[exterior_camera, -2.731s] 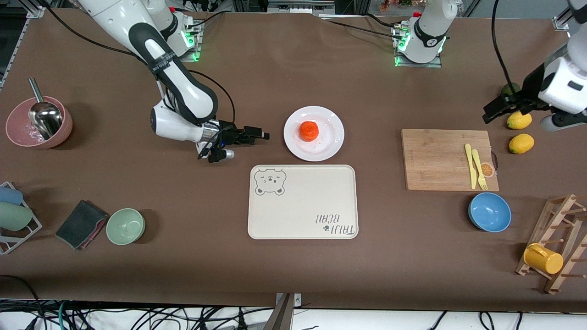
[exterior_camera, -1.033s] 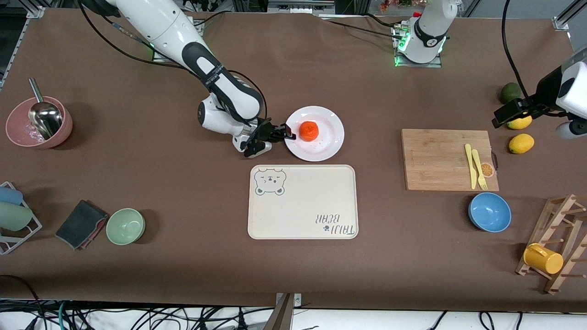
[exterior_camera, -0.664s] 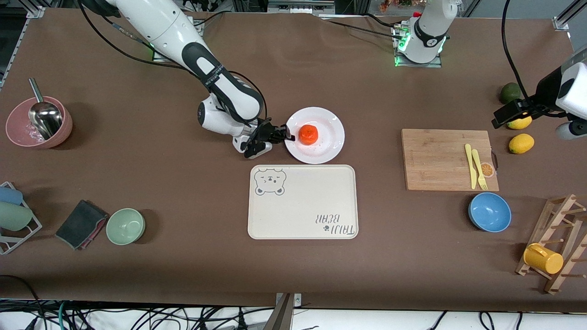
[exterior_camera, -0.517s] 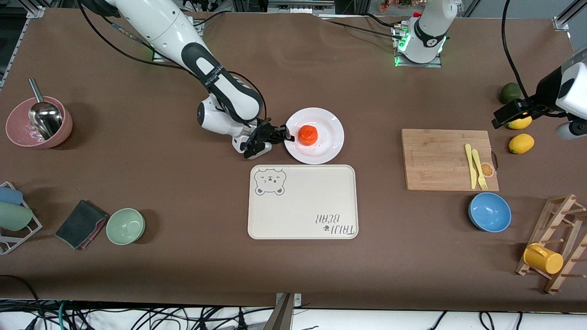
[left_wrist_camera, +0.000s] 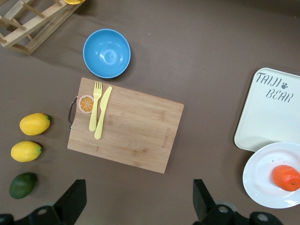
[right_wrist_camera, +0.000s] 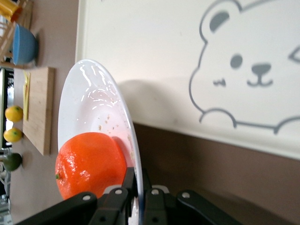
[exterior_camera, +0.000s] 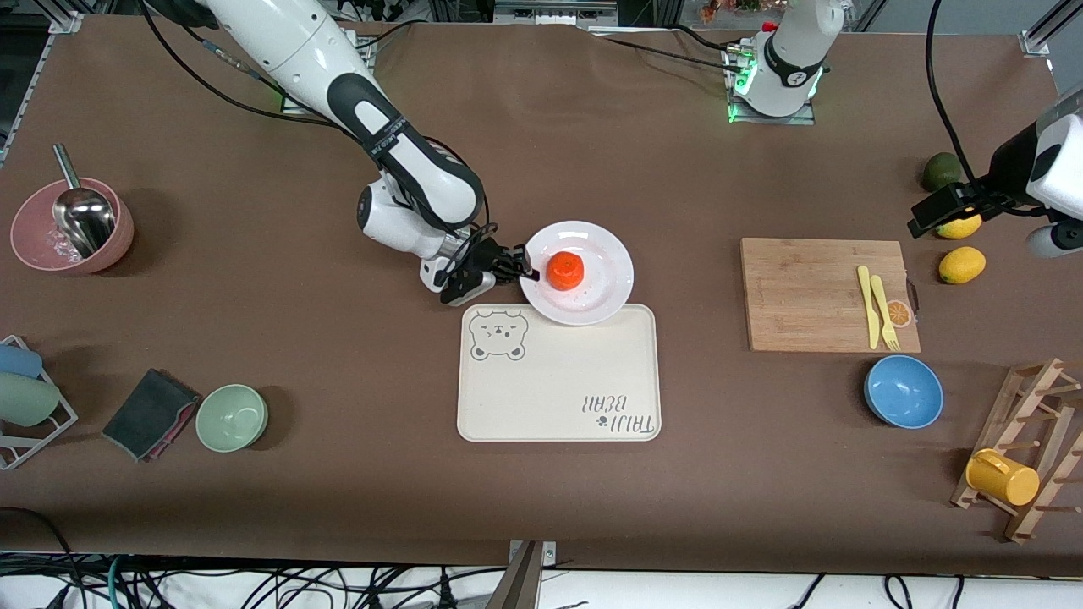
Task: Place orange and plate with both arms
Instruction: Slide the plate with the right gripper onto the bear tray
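Note:
The white plate [exterior_camera: 605, 266] carries the orange [exterior_camera: 564, 270] and overlaps the edge of the cream bear tray [exterior_camera: 558, 381] that is farther from the front camera. My right gripper [exterior_camera: 526, 272] is shut on the plate's rim at the right arm's end. In the right wrist view the rim [right_wrist_camera: 93, 108] runs between the right gripper's fingers [right_wrist_camera: 137, 197], with the orange [right_wrist_camera: 89, 168] beside them and the tray [right_wrist_camera: 164, 56] under the plate. My left gripper [exterior_camera: 922, 216] is open and empty, up over the table by the lemons. The left wrist view shows it open [left_wrist_camera: 136, 206], with the plate [left_wrist_camera: 262, 187] in a corner.
A wooden cutting board [exterior_camera: 825, 292] with a yellow knife and fork lies toward the left arm's end. Two lemons [exterior_camera: 962, 264] and a green fruit [exterior_camera: 939, 171] are beside it. A blue bowl [exterior_camera: 904, 391] and a mug rack [exterior_camera: 1028, 448] are nearer the camera. A green bowl [exterior_camera: 232, 417] and a pink bowl [exterior_camera: 72, 227] lie toward the right arm's end.
My right gripper reached the plate's rim, shut on it, and has moved plate and orange nearer to the front camera, onto the tray's edge. The left arm rose a little earlier, then stayed still.

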Motion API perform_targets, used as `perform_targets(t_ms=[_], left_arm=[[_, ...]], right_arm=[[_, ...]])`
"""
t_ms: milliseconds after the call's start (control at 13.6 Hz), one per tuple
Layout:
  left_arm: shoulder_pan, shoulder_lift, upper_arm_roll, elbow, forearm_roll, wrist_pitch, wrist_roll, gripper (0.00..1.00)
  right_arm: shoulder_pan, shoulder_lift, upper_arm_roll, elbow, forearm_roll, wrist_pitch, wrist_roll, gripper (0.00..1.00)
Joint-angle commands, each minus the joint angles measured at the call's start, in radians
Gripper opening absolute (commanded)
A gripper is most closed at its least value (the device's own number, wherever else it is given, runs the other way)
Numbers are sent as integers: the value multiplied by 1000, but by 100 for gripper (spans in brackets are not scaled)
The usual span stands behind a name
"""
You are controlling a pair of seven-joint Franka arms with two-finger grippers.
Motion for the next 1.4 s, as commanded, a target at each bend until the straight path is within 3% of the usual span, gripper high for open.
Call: perform_targets(t_ms=[0, 295, 664, 959, 1181, 1328], left_arm=[[-4, 14, 4, 32, 11, -6, 11, 100], [-4, 16, 4, 30, 10, -6, 9, 100], [-4, 17, 4, 30, 11, -6, 9, 100], [-4, 20, 4, 30, 11, -6, 9, 100], [-4, 19, 4, 30, 11, -6, 9, 100], [-4, 22, 4, 29, 11, -6, 9, 100]], right_arm=[[-11, -27, -7, 43, 25, 2, 51, 0], [-51, 46, -49, 185, 12, 2, 115, 0], [-40, 187, -94, 354, -141, 6, 301, 0], [10, 302, -96, 477, -146, 25, 338, 0], [29, 321, -96, 494, -146, 32, 335, 0], [29, 312, -97, 494, -168, 32, 336, 97]])
